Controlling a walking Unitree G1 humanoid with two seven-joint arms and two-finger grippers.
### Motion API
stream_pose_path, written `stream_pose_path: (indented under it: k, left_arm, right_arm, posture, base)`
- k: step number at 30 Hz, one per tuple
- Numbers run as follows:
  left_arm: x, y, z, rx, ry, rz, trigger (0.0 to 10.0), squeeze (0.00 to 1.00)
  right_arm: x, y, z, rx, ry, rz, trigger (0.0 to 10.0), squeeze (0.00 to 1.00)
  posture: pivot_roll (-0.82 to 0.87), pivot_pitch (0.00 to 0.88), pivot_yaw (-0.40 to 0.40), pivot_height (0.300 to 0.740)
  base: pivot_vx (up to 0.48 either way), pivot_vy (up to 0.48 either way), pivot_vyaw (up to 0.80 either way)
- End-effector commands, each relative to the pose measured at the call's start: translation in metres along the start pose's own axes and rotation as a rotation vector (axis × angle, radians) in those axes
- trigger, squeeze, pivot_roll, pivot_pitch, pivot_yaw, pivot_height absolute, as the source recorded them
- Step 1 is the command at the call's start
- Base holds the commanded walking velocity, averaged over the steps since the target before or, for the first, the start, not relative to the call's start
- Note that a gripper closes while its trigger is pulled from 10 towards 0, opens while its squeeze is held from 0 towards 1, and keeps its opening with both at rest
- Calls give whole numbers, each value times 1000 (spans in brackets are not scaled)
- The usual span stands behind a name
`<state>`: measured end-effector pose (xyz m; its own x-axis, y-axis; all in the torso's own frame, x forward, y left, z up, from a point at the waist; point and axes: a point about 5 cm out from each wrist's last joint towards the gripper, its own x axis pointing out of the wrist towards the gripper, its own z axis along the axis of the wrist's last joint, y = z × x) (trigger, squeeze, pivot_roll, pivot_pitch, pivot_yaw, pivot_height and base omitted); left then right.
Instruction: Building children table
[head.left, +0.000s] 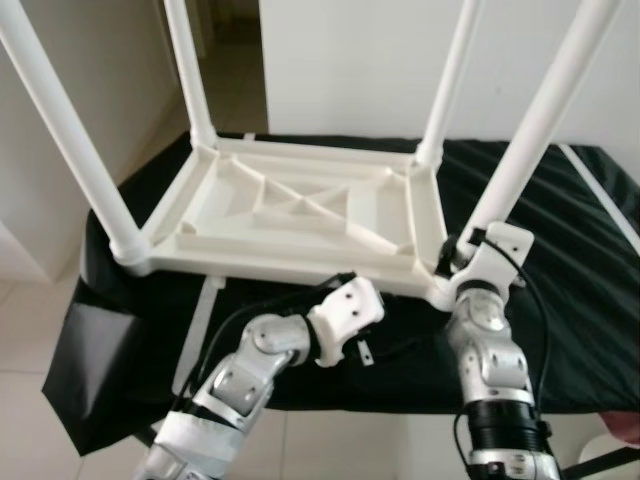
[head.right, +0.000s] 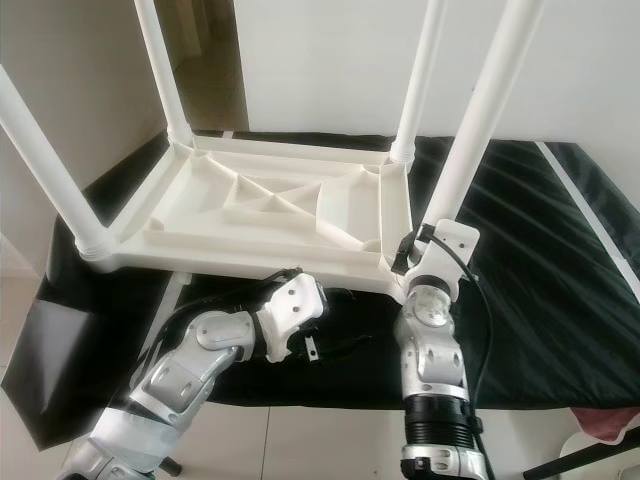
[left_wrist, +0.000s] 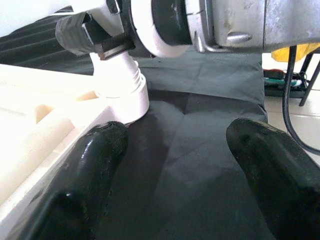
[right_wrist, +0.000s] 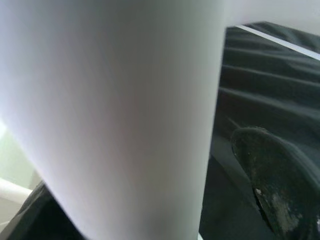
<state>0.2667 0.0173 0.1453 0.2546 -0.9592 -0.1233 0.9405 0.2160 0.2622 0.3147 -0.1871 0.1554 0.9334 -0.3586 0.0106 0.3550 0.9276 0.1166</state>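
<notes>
A white plastic children's table (head.left: 300, 215) lies upside down on a black cloth (head.left: 580, 290), with its legs standing up. My right gripper (head.left: 455, 262) is at the foot of the near right leg (head.left: 530, 140), just above that leg's socket (left_wrist: 120, 92). The leg (right_wrist: 110, 115) lies close along one black finger (right_wrist: 272, 185), with a thin gap between them. My left gripper (left_wrist: 175, 165) is open low over the cloth beside the table's front rim (left_wrist: 45, 150) and points toward that same corner. One of its fingers (left_wrist: 95, 165) is close beside the rim.
The cloth-covered surface ends close in front of me, and pale floor tiles (head.left: 30, 340) lie below on the left. A white strip (head.left: 600, 195) crosses the cloth on the right. A doorway (head.left: 230, 60) opens at the back left beside a white wall. Something pink (head.right: 610, 425) sits at the lower right.
</notes>
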Motion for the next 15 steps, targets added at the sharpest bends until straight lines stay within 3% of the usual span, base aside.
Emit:
stream_pose_path:
  k: [1,6,7,10,13,14,15]
  left_arm:
    - [0,0,-1,2,8,-6,10000,0]
    - [0,0,-1,2,9,-7,10000,0]
    - [0,0,-1,2,8,-9,10000,0]
    - [1,0,-1,4,7,-15,10000,0]
    - [1,0,-1,4,7,-17,10000,0]
    - [2,0,-1,4,5,-19,10000,0]
    - [2,0,-1,5,5,-19,10000,0]
  right_arm:
    - [1,-11,-1,4,2,58,10000,1000]
    - [2,-16,-1,-7,8,98,10000,1000]
    - [4,-20,-3,-23,23,146,10000,0]
    - [8,-29,-9,-78,68,281,10000,0]
    - [9,-29,-10,-114,66,326,10000,0]
    - [10,-24,-12,-191,72,476,10000,0]
    - [10,-22,-12,-207,79,523,10000,0]
  posture:
    - [34,0,-19,740]
    - [34,0,-19,740]
    - [25,0,-14,740]
    - [16,0,-11,740]
    - [15,0,-11,740]
    - [15,0,-11,740]
    - [16,0,-13,740]
  base:
    - [0,0,0]
    - [0,0,0]
    - [0,0,0]
    - [0,0,0]
    - [0,0,0]
    - [0,0,0]
    - [0,0,0]
